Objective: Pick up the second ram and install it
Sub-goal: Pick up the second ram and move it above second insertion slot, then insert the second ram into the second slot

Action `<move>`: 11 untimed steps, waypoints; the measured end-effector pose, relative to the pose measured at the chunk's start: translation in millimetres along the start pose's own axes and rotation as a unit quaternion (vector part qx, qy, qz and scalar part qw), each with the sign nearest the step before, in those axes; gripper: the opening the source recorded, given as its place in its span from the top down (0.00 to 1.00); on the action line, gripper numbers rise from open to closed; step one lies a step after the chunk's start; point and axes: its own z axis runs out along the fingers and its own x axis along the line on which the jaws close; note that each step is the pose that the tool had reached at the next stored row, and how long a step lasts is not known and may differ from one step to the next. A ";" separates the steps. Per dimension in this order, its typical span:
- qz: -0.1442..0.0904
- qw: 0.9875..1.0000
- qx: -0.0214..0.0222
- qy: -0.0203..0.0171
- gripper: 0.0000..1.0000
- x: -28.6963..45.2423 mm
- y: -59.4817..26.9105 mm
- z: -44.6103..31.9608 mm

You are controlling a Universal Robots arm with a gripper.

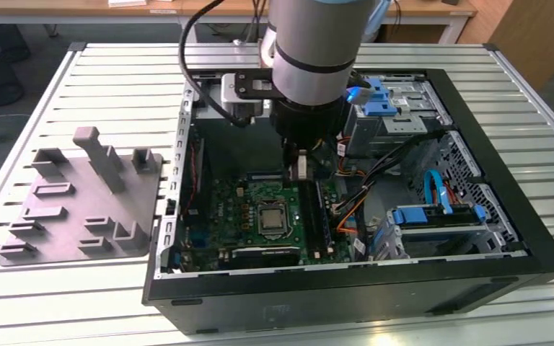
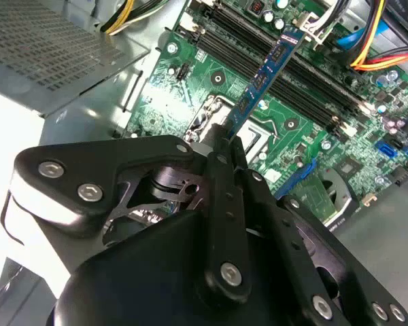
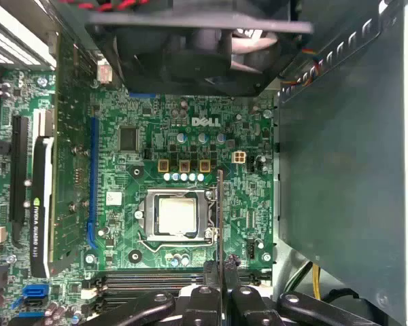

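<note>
My gripper (image 1: 299,164) reaches down into the open computer case (image 1: 508,216), above the green board (image 1: 243,216). It is shut on the second ram (image 2: 265,71), a slim blue strip with small chips that juts out from between the fingers (image 2: 221,176). In the first wrist view the ram (image 3: 221,204) appears edge-on, hanging just beside the processor (image 3: 177,214) and clear of the board. The long black memory sockets (image 2: 313,88) lie beneath it. In the first wrist view they (image 3: 156,278) run close to the gripper (image 3: 221,275).
A grey plastic tray (image 1: 75,209) with upright ribs lies on the slatted table at the exterior view's left. Inside the case are a black fan (image 3: 183,41), a metal drive cage (image 1: 397,108) with blue clips, and orange and black cables (image 1: 354,209) near the sockets.
</note>
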 end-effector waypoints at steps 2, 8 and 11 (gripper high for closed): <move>0.000 1.000 0.000 0.000 0.86 0.3 -1.1 3.5; 0.000 1.000 -0.001 -0.002 0.86 1.1 -4.6 14.3; 0.000 1.000 -0.001 -0.002 0.86 1.5 -6.3 19.6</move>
